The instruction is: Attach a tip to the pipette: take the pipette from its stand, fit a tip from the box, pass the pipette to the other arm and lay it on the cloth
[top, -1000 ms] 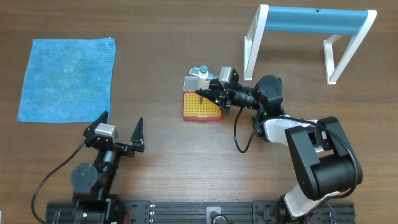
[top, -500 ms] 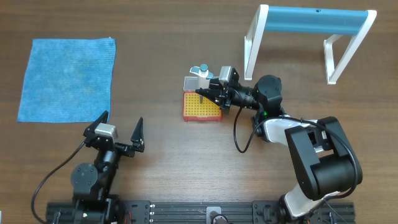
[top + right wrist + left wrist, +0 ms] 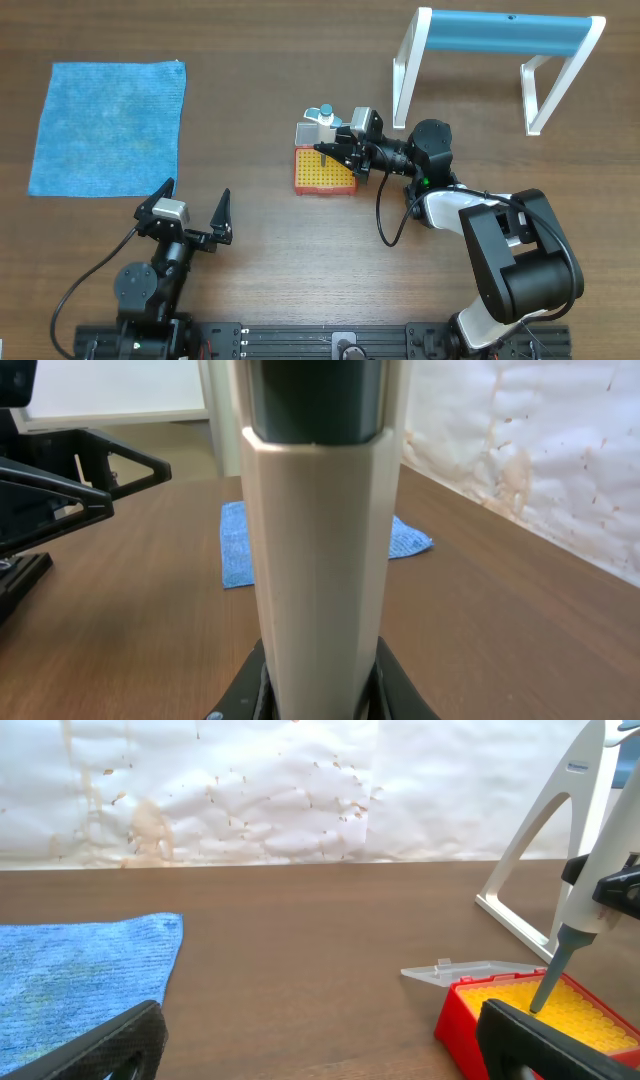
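1. Spotting a blue cloth (image 3: 108, 127) flat on the far left of the brown wood-grain table (image 3: 250, 60): roughly square, woven, with a soft nap and slightly wavy edges.
2. At far right, noting the stand (image 3: 500, 35): thin white angular legs under a smooth, rounded blue bar.
3. Mid-table, noting the tip box (image 3: 322, 172): red plastic walls, a yellow tray pricked with a fine grid of holes, and a clear lid (image 3: 308, 133) hinged open on the far side.
4. Upright over that box, noting the pipette (image 3: 583, 915): an off-white faceted plastic body narrowing to a slim grey shaft, its end down at the yellow tray. Cannot tell whether it meets a tip.
5. Clamps that body in the right gripper (image 3: 335, 152), black fingers closed against its sides, well apart from stand and cloth.
6. Hangs the left gripper (image 3: 198, 187) near its own base, pointed black fingers spread wide, empty, well apart from box and cloth.
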`<action>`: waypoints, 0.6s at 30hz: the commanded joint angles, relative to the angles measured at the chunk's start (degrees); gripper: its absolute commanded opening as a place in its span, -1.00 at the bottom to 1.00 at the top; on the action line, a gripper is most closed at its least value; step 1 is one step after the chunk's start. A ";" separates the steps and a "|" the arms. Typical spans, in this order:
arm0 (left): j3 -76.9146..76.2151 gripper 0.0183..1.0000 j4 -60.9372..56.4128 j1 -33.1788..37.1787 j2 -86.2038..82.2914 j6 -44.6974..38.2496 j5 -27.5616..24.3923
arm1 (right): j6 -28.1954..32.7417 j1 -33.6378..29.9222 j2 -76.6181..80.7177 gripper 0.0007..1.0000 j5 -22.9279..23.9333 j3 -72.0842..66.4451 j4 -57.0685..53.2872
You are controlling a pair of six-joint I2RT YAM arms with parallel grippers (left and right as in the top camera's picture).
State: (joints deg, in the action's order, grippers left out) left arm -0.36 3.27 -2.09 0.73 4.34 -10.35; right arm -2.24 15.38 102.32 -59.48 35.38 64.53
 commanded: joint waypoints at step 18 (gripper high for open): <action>0.04 1.00 0.44 -0.20 -0.37 -0.33 0.02 | -19.12 -5.99 -15.54 -0.84 -11.76 9.16 3.02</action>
State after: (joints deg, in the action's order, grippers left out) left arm -0.36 3.25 -2.09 0.73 4.34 -10.35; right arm -11.99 11.22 90.76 -65.63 38.74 66.98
